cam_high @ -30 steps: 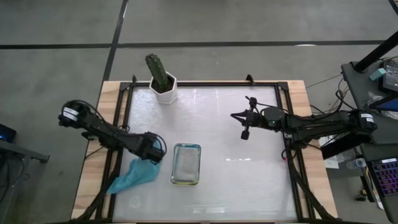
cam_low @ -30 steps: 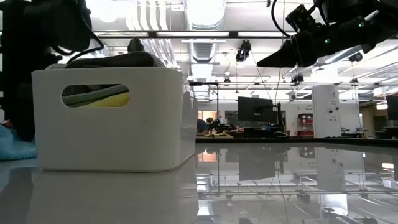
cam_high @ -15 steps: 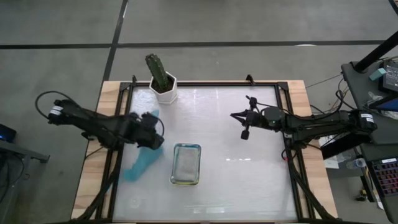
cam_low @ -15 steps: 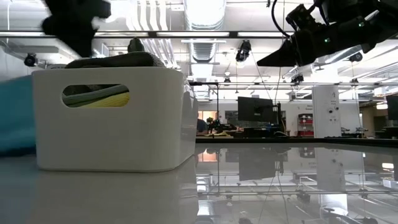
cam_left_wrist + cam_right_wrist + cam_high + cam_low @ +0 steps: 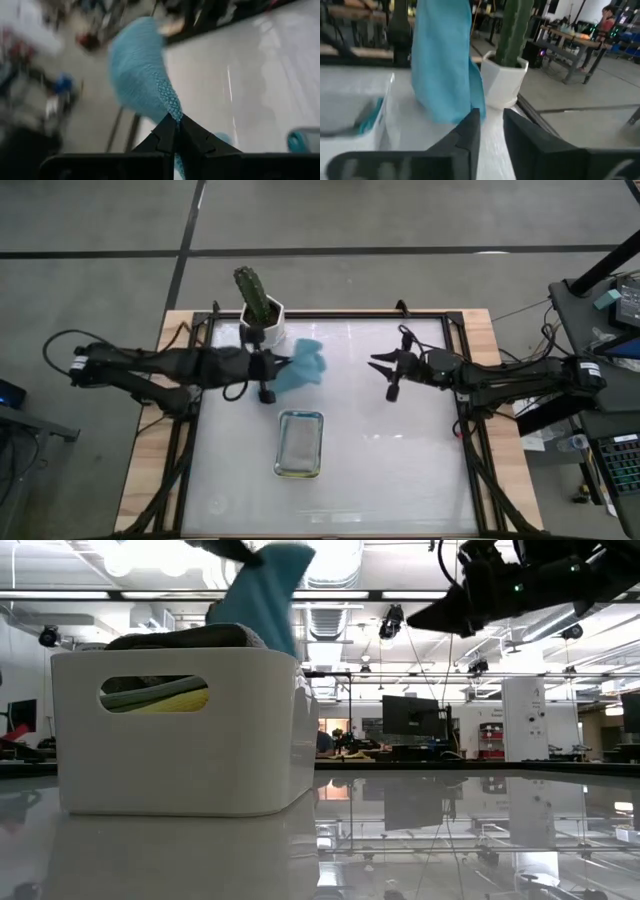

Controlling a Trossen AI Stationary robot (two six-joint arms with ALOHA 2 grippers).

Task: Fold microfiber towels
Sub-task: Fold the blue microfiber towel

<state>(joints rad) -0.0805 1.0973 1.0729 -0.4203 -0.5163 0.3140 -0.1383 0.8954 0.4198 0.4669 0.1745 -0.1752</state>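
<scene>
My left gripper (image 5: 272, 370) was pinched on the teal towel (image 5: 303, 365), holding it off the table (image 5: 400, 470) near the back, just beside the cactus pot (image 5: 266, 328). Seen from above, the towel hung bunched out past the fingertips toward the table's middle, behind the white tray (image 5: 299, 443). My right gripper (image 5: 384, 366) hovered over the right half of the table, its fingers slightly parted and nothing between them, pointing toward the towel but well apart from it.

From table height, the towel (image 5: 262, 590) dangled above and behind the tray (image 5: 180, 730), its lower edge dropping behind the tray's rim. Through the tray's handle slot, folded cloth (image 5: 160, 695) in pale green and yellow showed, with a grey one (image 5: 185, 637) heaped on top. My right gripper (image 5: 445, 612) hung high on the right side of this view, clear of the table.

Through my left wrist camera, my two dark fingers (image 5: 192, 137) met in a tight point on the towel (image 5: 142, 80), which streamed away from them above the table (image 5: 250, 75). The picture was blurred.

Through my right wrist camera, my fingers (image 5: 470, 132) stood a narrow gap apart and empty. Beyond them the towel (image 5: 442, 65) hung in a long drape, with the cactus (image 5: 512, 30) in its white pot (image 5: 502, 85) just beside it and a corner of the tray (image 5: 355, 112) nearer me.
</scene>
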